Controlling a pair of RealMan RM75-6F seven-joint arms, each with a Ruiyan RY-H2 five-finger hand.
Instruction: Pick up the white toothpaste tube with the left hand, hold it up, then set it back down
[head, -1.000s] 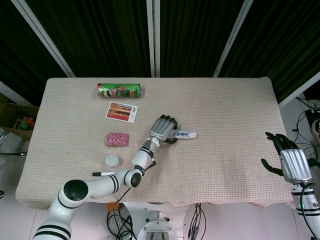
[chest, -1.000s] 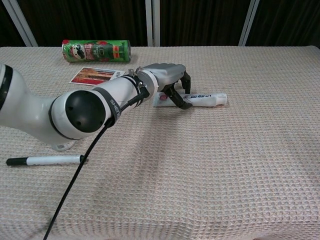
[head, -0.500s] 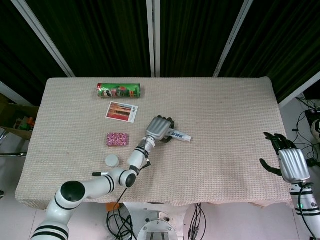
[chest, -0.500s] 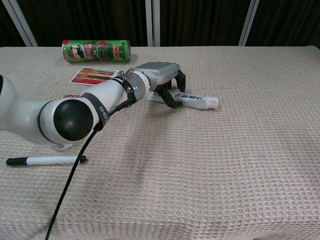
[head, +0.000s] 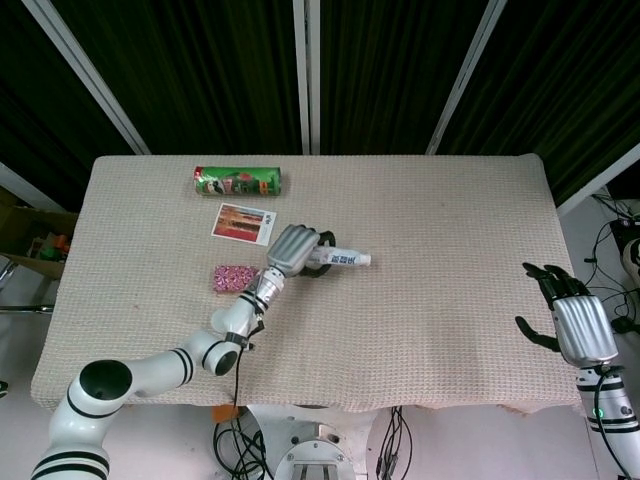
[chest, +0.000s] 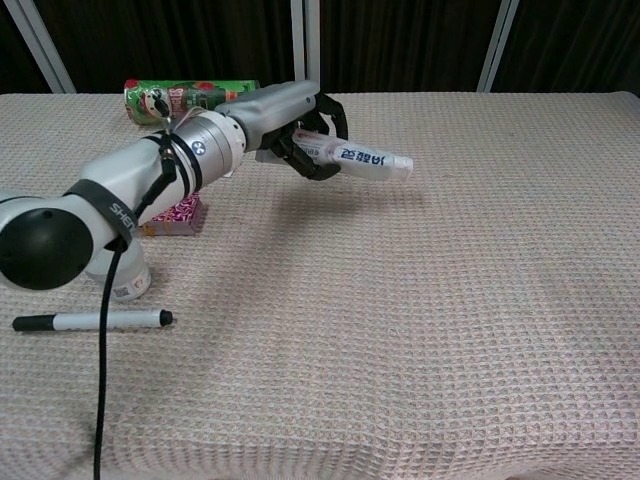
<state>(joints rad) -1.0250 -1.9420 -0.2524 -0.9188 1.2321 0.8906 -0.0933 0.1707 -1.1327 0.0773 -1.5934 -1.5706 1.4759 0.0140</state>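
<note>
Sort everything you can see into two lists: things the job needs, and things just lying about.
Needed:
left hand, holding the tube
toothpaste tube, lifted off the table

Lying about:
green can
card
pink packet
pen
right hand, off to the side, holding nothing

A robot test lab, by the look of it: a table (head: 450, 220) draped in beige waffle-weave cloth stands before black curtains (head: 400, 60) hung between white frame bars (head: 306, 70), with loose black cables (head: 385, 450) trailing beneath the front edge.
</note>
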